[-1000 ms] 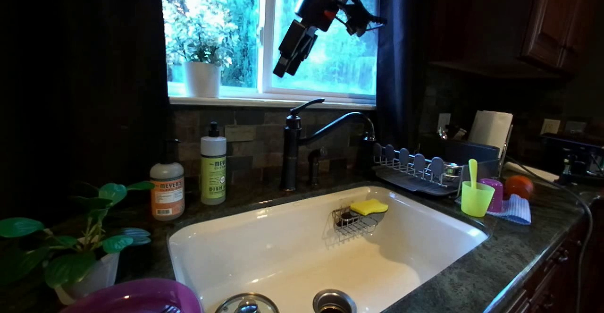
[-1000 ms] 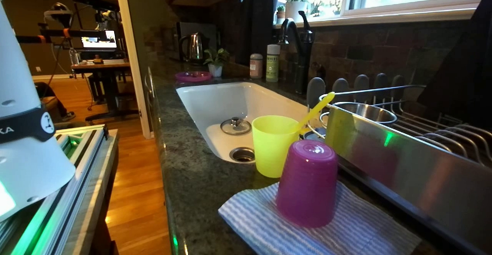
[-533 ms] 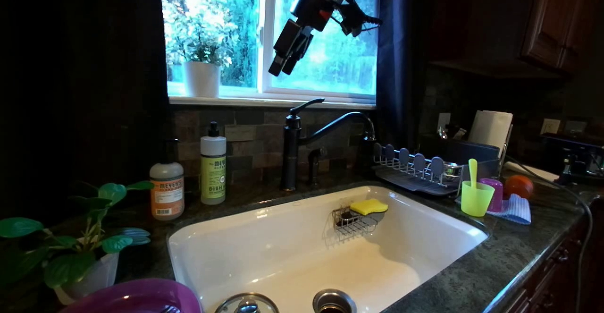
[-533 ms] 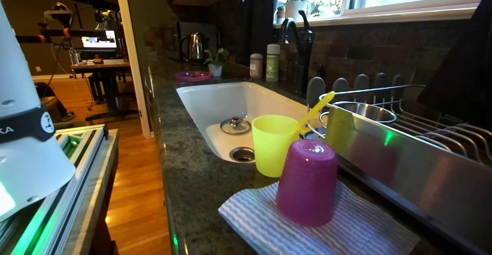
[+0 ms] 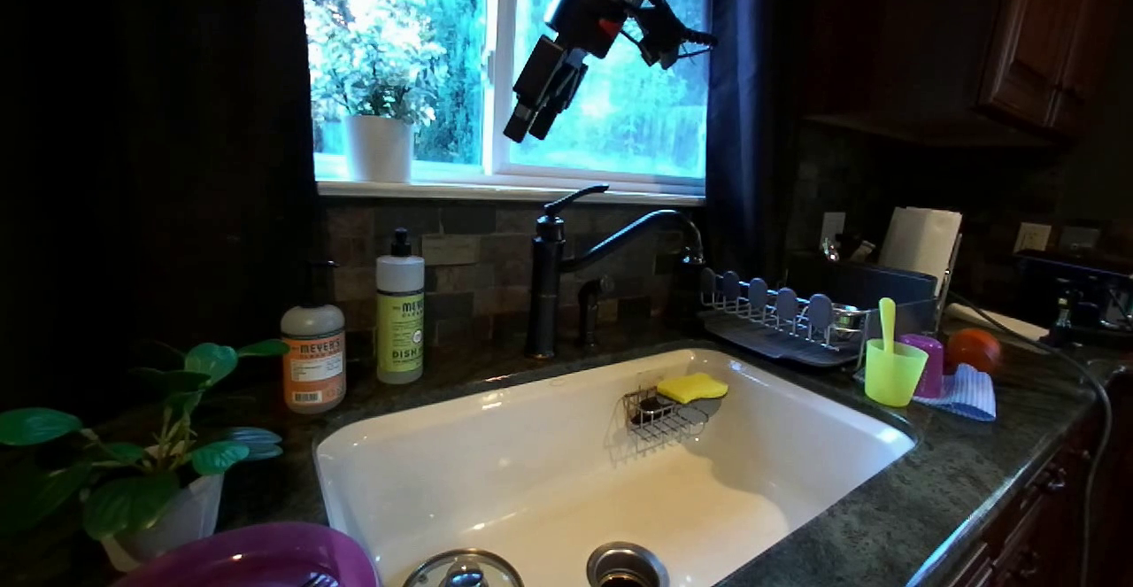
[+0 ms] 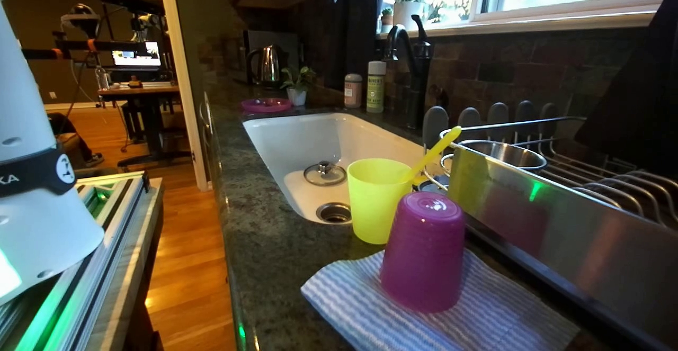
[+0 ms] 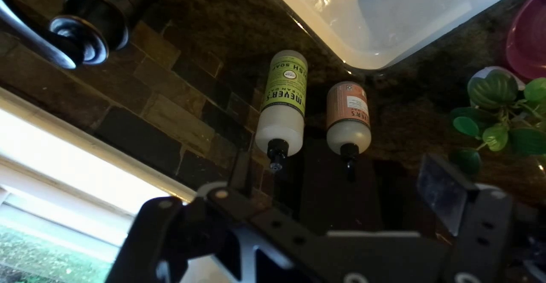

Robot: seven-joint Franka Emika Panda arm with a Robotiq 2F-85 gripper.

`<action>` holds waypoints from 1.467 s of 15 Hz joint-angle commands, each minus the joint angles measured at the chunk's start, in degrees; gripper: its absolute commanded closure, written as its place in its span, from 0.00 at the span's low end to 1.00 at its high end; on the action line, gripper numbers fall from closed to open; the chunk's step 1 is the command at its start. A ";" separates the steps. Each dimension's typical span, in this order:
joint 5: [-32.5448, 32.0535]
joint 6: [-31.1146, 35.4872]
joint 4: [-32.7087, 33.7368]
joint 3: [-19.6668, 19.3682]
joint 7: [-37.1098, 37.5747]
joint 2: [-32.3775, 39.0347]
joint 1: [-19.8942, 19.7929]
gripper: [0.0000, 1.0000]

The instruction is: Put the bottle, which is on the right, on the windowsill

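Note:
The slim bottle with a yellow-green label and pale upper part (image 5: 401,326) stands upright on the dark countertop behind the sink, with a black pump top. It also shows in an exterior view (image 6: 375,86) and in the wrist view (image 7: 281,91). The squat orange-labelled jar (image 5: 313,361) stands beside it. The pale windowsill (image 5: 513,191) runs above them under the window and fills the left of the wrist view (image 7: 76,159). My gripper (image 5: 527,134) hangs in front of the window, higher than the bottle. In the wrist view the gripper (image 7: 339,170) is open and empty, away from both bottles.
A dark faucet (image 5: 546,286) stands right of the bottle. A white-potted plant (image 5: 381,149) sits on the sill's left part. The white sink (image 5: 531,454) lies in front. A leafy plant (image 5: 168,445) and purple plate (image 5: 257,552) are left; a dish rack (image 5: 779,312) is right.
My gripper moved slightly left and up in an exterior view between the earliest and middle frames. Since then it has stayed still. The bottles have not moved.

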 commanded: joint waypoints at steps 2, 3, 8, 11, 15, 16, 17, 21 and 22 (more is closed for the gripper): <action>-0.22 -0.17 0.23 0.79 0.21 0.12 -0.71 0.00; -0.22 -0.17 0.24 0.79 0.21 0.12 -0.71 0.00; -0.22 -0.17 0.24 0.79 0.21 0.12 -0.71 0.00; -0.22 -0.17 0.24 0.79 0.21 0.12 -0.71 0.00; -0.22 -0.17 0.24 0.79 0.21 0.12 -0.71 0.00; -0.22 -0.17 0.24 0.79 0.21 0.12 -0.71 0.00; -1.53 0.55 0.19 0.79 1.31 0.45 -0.42 0.00; -6.54 4.95 -0.94 0.34 11.71 1.68 0.30 0.00; -8.11 6.22 -1.07 0.14 15.65 2.42 0.55 0.00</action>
